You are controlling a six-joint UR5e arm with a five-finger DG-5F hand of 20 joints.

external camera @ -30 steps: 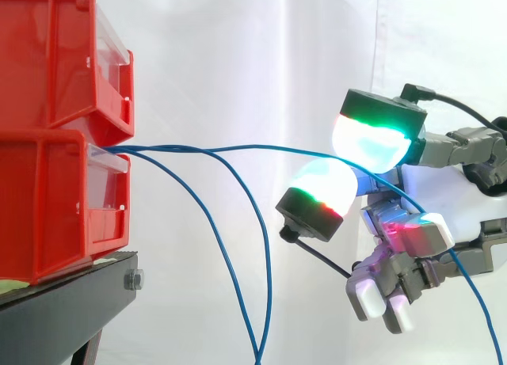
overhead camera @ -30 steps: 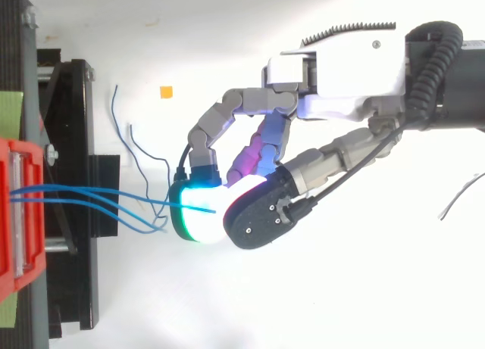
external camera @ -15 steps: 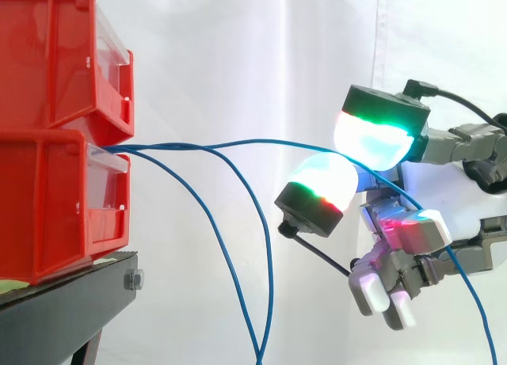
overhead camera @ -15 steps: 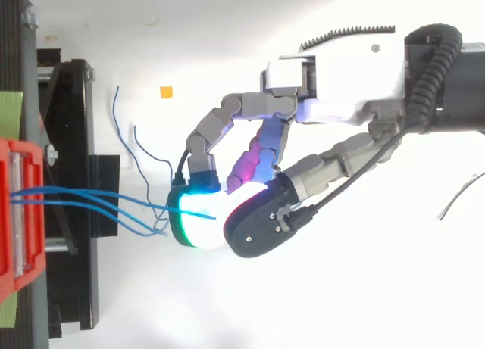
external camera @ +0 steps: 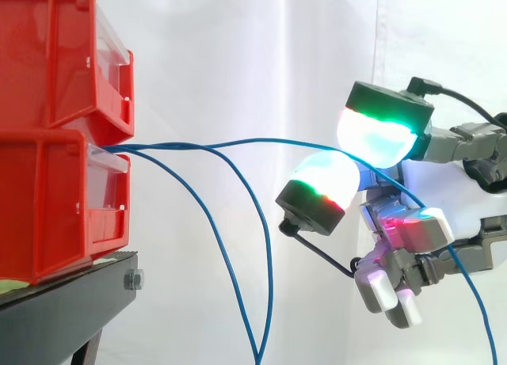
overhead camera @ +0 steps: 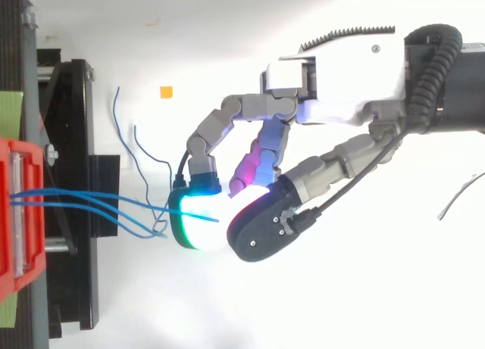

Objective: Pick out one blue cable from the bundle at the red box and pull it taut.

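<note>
Your hand (overhead camera: pixel 341 69) has its fingers (external camera: pixel 379 135) curled in, two pads (external camera: pixel 325 179) pinching one blue cable (external camera: pixel 269 140) that runs from between them to the red box (external camera: pixel 55 199). The hold looks shallow: pull too fast and the cable may slip out before tightening.

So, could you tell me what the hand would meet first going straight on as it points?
The hand would likely meet the slack blue cables hanging ahead, then the lower red bin; depth is unclear, so it might pass beside them.
</note>
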